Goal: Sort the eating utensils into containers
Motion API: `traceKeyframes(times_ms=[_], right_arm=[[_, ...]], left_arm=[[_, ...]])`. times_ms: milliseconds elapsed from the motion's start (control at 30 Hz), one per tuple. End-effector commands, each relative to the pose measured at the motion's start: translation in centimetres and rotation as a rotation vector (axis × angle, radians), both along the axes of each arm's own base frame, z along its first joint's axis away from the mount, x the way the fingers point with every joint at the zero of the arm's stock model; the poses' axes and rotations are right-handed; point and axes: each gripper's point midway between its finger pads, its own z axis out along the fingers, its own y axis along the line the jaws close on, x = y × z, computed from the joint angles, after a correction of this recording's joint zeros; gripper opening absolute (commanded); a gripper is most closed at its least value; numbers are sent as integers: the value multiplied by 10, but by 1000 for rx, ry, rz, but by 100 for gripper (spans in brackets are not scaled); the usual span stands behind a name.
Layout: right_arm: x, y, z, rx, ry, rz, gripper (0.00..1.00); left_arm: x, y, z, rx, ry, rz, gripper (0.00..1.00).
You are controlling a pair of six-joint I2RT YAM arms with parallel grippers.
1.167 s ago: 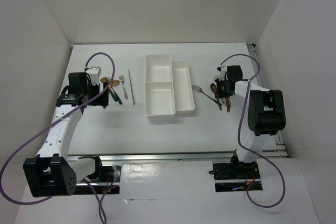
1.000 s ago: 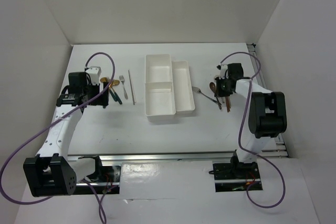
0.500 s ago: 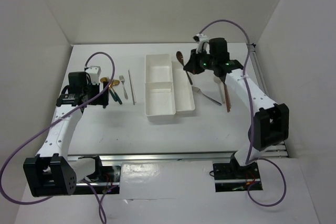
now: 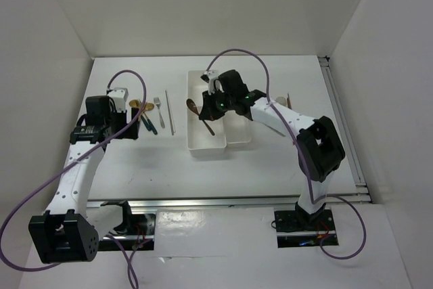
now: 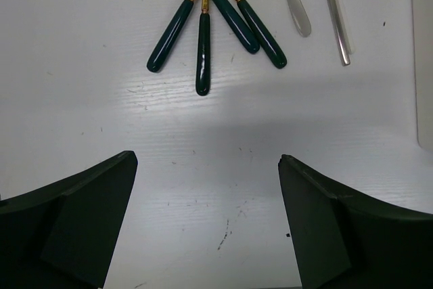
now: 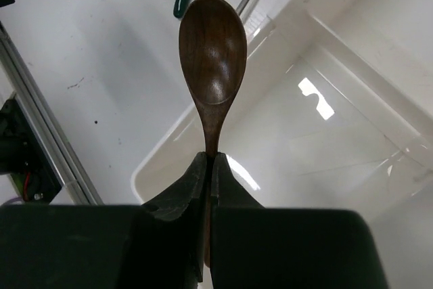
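One wooden spoon in right end effector above tray.

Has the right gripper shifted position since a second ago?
Yes. The right gripper, shut on the wooden spoon, swung left from right of the narrow tray to over the wide tray.
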Motion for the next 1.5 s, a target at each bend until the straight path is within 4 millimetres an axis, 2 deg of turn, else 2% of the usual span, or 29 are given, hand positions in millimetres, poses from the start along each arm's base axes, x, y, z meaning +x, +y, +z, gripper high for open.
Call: traceKeyframes(times_ms=[0,67,133,167,300,333,367,433,467,500,633,700,733,767,800,833,900,933,967,1000,1033,1067,1133,1233,1300,1367,1400,1433,1467], right_arm=[[5,4,-3,10,-39,-16,0],[2,2,-12,-18,-43,-17,0],[-4,-3,-30,-59,-39,-14,0],[-4,-4,-28,-58,-51,-21,0],[-7,-13,-46,-121,-59,4,0],[-7,-11,-42,-118,-65,16,14],[-8,-12,-49,-132,-45,18,22],[-9,-12,-49,-131,-50,31,43],[-6,-10,-34,-103,-88,28,53],[-5,-9,-27,-91,-104,27,55],[-5,0,0,-51,-130,31,55],[0,0,30,-19,-190,14,55],[6,-6,35,-47,-241,-5,54],[15,-17,52,-47,-291,-37,52],[22,-29,52,-65,-306,-63,51],[40,-60,51,-88,-321,-113,48],[54,-102,35,-139,-311,-175,46],[69,-140,31,-179,-314,-236,46],[70,-160,17,-211,-282,-264,45],[74,-176,13,-217,-273,-282,43],[79,-205,9,-236,-258,-338,43],[77,-217,-1,-247,-236,-346,43],[76,-242,-7,-258,-221,-385,42],[69,-258,-11,-268,-196,-418,42],[67,-265,-4,-265,-211,-436,42],[66,-269,0,-260,-208,-453,42],[63,-273,-6,-266,-189,-459,42],[62,-272,-1,-257,-198,-454,42],[60,-272,-2,-259,-190,-453,42]], left_arm=[[-4,7,1,25,-5,21,100],[-5,9,1,25,-5,30,100],[-5,9,1,25,-5,30,100],[-5,9,1,25,-5,30,100],[-3,8,5,19,-15,23,100],[-3,8,5,18,-15,23,100],[-2,8,2,18,-6,22,100],[-2,6,2,11,-7,16,100],[-2,6,2,11,-7,16,100],[-2,6,2,11,-7,16,100],[-3,2,-4,-11,10,8,100],[-5,0,-8,-18,19,1,100],[-5,0,-8,-18,19,1,100],[-5,0,-8,-18,19,1,100],[-5,0,-8,-18,19,1,100],[-3,1,-4,-17,10,1,100],[-1,2,-5,-11,10,8,100],[1,3,-1,-10,1,8,100],[1,3,-4,-11,10,8,100],[1,3,-4,-11,10,8,100],[2,3,-6,-12,19,8,100],[4,3,-5,-3,10,1,100],[4,6,-8,13,24,5,100],[7,11,-19,31,61,11,100],[10,14,-28,48,79,15,100],[17,16,-33,64,69,0,92],[21,17,-41,74,91,-14,87],[23,18,-47,79,105,-21,82],[31,19,-45,89,99,-31,77]])
